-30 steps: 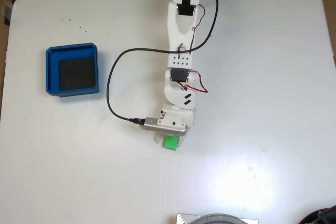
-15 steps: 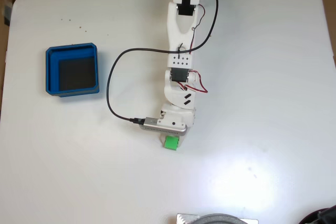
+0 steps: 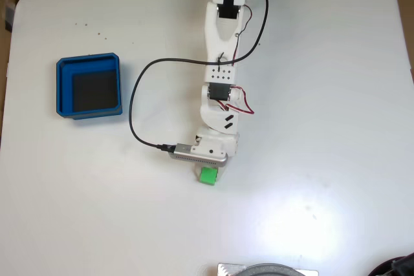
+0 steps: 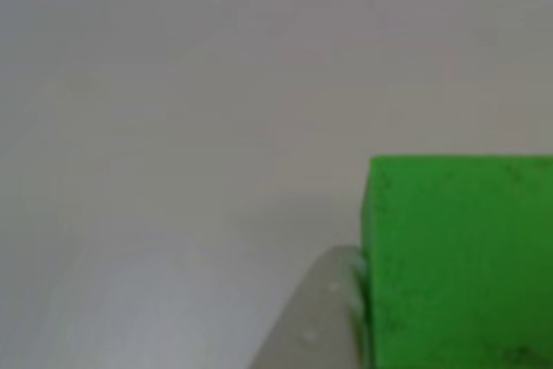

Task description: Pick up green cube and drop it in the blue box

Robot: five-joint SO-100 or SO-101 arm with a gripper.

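The desk (image 3: 323, 95) carries the blue box (image 3: 88, 86) near its left edge in the fixed view, well apart from the arm (image 3: 220, 75), which stretches from the top edge toward the middle. Its gripper (image 3: 206, 171) points down over the green cube (image 3: 208, 176). The jaws have closed on the cube and clamp it. A square, firm hold should come before lifting.

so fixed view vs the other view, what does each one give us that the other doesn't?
Fixed view: the whole arm, its black cable, the blue box off to the left with nothing in it, and the hand over the green cube. Other view: up close, a pale finger pressed against the cube's left face. Both: the cube and the white table.
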